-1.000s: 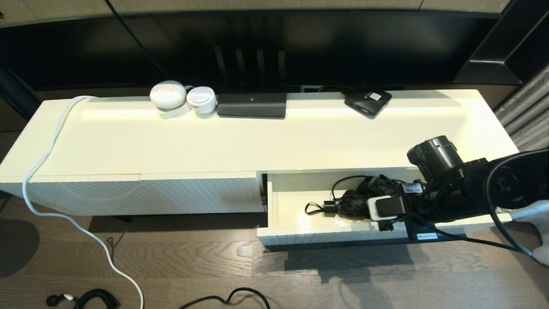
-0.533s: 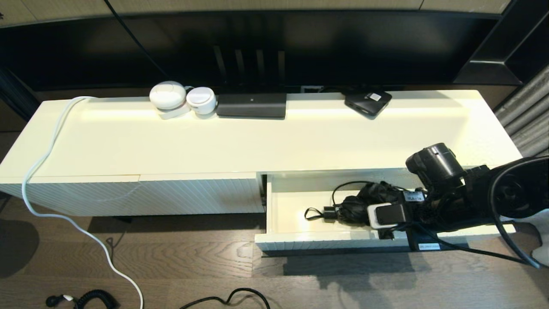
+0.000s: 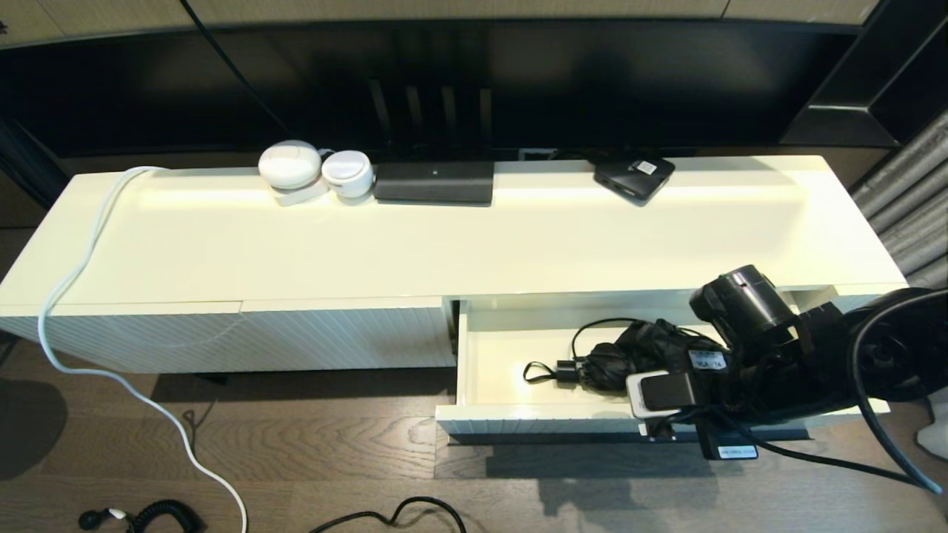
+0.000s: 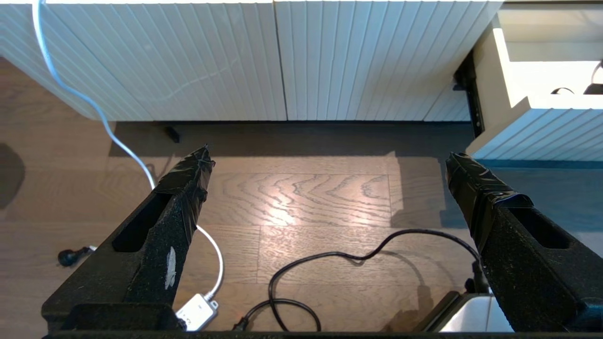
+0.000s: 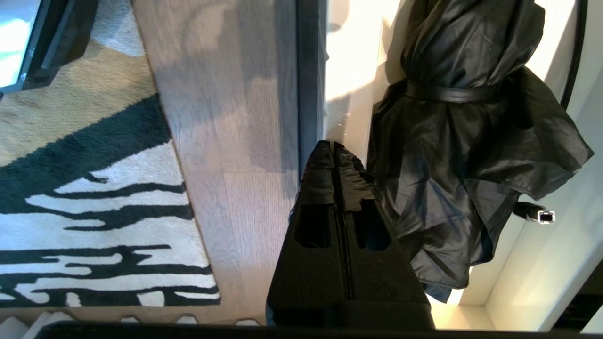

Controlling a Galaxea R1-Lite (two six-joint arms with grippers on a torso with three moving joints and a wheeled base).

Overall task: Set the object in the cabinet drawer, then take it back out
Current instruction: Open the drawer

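I see the long glossy cream cabinet [image 3: 444, 244] spanning the head view, its flat top used as a worktop, with a dark wood plank floor [image 3: 296, 459] in front. On the cabinet's left half sits a ribbed white front without a handle [image 3: 244, 337], closed. On the right half, the wide shallow white cabinet drawer [image 3: 518, 423] is pulled out, ribbed front facing me, smooth cream inside showing.

My right arm reaches in from the right over the drawer's front right part. My right pincer [image 5: 334, 148] is clenched, fingers pressed flat together and holding nothing; in the right wrist view its tips sit at the drawer's front edge, just beside the folded black fabric umbrella [image 3: 637, 355]. That umbrella lies inside the drawer, right of centre, bundled with a strap around it, its short handle with a wrist loop [image 3: 539, 369] pointing toward the drawer's left.

My left pincer [image 4: 325, 157] is parked well above the floor, back from the closed ribbed front, fingers spread wide apart, empty.

Along the back of the worktop: a flat dark grey rectangular box [image 3: 434, 181], a small black square device [image 3: 634, 176], and two round white gadgets [image 3: 315, 170] side by side. A white cable [image 3: 81, 274] drapes off the worktop's left end onto the floor; a black cable [image 3: 392, 514] curls on the floor.
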